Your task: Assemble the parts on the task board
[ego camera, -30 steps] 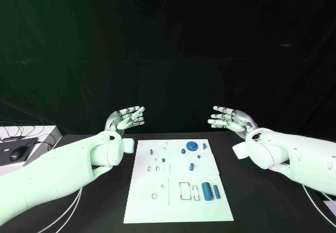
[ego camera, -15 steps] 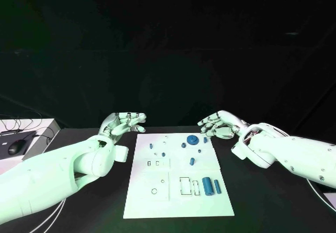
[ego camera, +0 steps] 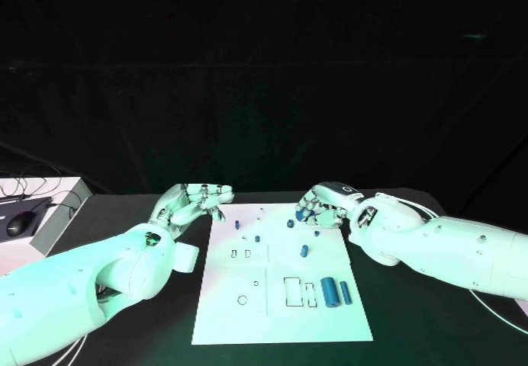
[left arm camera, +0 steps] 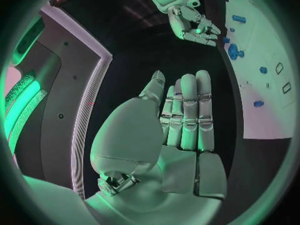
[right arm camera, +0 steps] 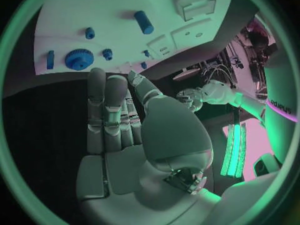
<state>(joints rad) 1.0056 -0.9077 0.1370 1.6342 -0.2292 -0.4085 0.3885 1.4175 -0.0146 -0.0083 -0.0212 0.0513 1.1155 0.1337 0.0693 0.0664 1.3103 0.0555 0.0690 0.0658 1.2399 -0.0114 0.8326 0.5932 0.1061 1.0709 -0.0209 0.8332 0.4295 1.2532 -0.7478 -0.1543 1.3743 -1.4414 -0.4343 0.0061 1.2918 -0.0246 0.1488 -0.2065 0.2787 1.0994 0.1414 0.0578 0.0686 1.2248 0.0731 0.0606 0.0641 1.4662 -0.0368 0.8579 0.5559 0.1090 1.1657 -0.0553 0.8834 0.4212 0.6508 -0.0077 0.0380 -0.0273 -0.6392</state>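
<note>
The white task board (ego camera: 275, 316) lies in the middle of the black table. On it are a large blue cylinder (ego camera: 329, 290), a thinner one (ego camera: 346, 293) beside it, a short peg (ego camera: 303, 250) and small blue pieces near the far end. My right hand (ego camera: 325, 202) hovers over the board's far right corner, fingers stretched toward the blue gear (right arm camera: 79, 59), holding nothing. My left hand (ego camera: 198, 200) hangs just off the far left corner, also holding nothing. In the left wrist view, the left hand (left arm camera: 184, 120) has straight fingers, with the gear (left arm camera: 232, 51) beyond them.
A white box (ego camera: 44, 229) carrying a dark mouse (ego camera: 19, 224) and cables stands at the table's left edge. Rectangular slots (ego camera: 291, 291) and a ring hole (ego camera: 242, 300) mark the board's near half.
Both hands have come inward, the right one also down, to the board's far end. The right hand now sits over the gear. The head camera has tilted too.
</note>
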